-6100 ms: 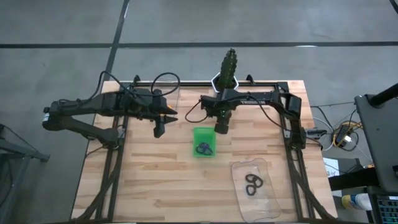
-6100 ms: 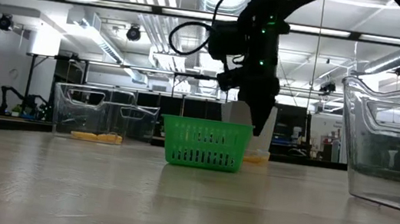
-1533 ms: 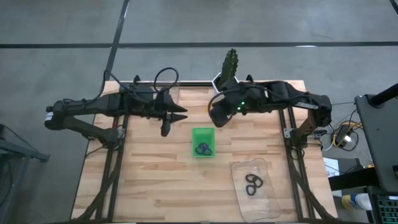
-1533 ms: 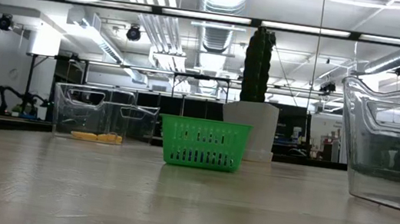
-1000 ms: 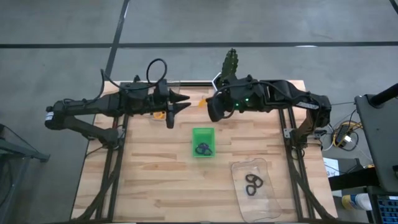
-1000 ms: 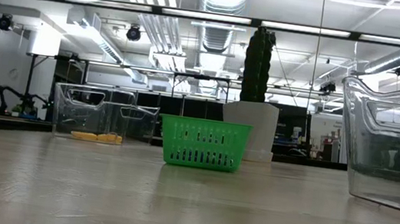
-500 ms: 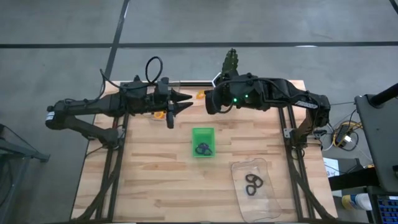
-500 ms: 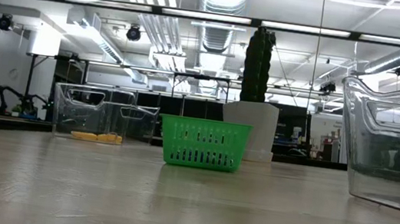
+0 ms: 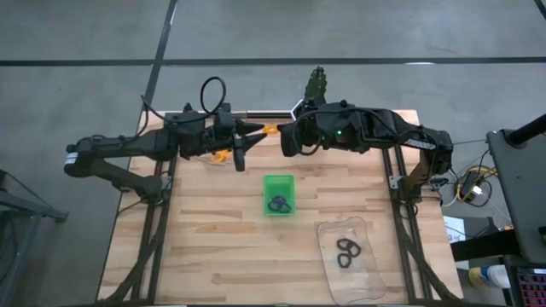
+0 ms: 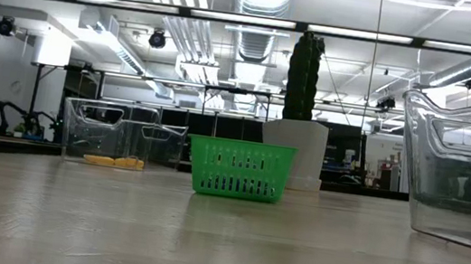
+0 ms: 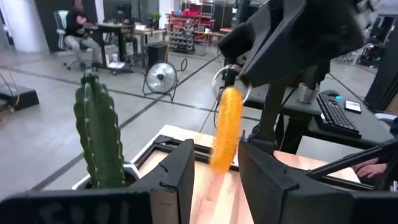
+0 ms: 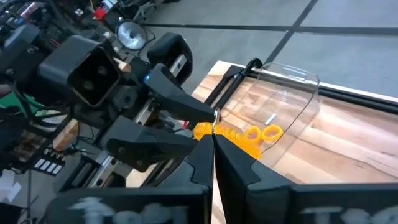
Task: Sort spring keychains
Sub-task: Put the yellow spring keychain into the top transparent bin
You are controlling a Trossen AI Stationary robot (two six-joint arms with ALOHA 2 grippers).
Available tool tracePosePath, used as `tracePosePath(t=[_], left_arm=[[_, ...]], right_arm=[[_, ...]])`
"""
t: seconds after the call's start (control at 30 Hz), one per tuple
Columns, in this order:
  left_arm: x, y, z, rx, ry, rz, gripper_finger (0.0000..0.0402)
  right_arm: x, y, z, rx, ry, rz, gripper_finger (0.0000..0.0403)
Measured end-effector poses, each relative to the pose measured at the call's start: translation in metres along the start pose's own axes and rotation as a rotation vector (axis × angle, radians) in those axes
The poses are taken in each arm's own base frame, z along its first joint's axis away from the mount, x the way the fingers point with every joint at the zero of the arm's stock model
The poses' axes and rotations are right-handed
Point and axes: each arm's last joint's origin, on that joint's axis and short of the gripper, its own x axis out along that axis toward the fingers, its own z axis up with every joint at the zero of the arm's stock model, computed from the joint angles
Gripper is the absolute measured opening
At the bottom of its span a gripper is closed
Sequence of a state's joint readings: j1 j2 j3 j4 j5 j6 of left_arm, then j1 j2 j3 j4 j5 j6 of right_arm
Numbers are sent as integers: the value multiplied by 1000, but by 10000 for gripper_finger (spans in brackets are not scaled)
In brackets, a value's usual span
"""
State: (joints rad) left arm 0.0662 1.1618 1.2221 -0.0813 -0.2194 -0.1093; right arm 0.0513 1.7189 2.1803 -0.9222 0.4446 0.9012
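Orange coiled-cord spring keychain (image 9: 270, 130) was held up in the air over the far edge of the wooden table (image 9: 213, 247), stretched long between the two arms, its long axis running left to right in the high view. In the right wrist view, the right gripper (image 12: 213, 144) was pressed together on its metal ring end. The left gripper (image 9: 252, 135) was spread, fingers (image 11: 179, 180) either side of the hanging coil (image 11: 225, 127), not clearly touching it. More orange keychains (image 12: 263, 133) lay in the clear plastic tray (image 12: 287, 93) at the far left. Small green rectangular tray (image 9: 278, 194) with dark keychains (image 9: 278, 204) sat nearer, mid-table. Another clear tray (image 9: 350, 260) held black keychains (image 9: 346, 251). Tall green cactus (image 11: 99, 134) stood on the table at its far edge.
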Motion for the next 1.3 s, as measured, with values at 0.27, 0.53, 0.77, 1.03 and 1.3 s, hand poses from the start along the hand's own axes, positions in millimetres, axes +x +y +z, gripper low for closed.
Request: tracePosePath(t=[0.27,0.53,0.77,1.03,1.3], left_arm=[[0,0,3,14,-27,-3,117],[2,-1,1,51,-19,-45,97],[0,1,0,34,13,-59,18],[-14,20,-1,76,125,137,16],[-25,52,-26,14,371,541,14]], right_arm=[[1,4,0,3,1,48,8],[9,4,-5,-14,27,42,8],[8,4,-4,-81,1,31,10],[10,3,-1,-150,-8,28,96],[13,1,-5,-293,-4,7,205]])
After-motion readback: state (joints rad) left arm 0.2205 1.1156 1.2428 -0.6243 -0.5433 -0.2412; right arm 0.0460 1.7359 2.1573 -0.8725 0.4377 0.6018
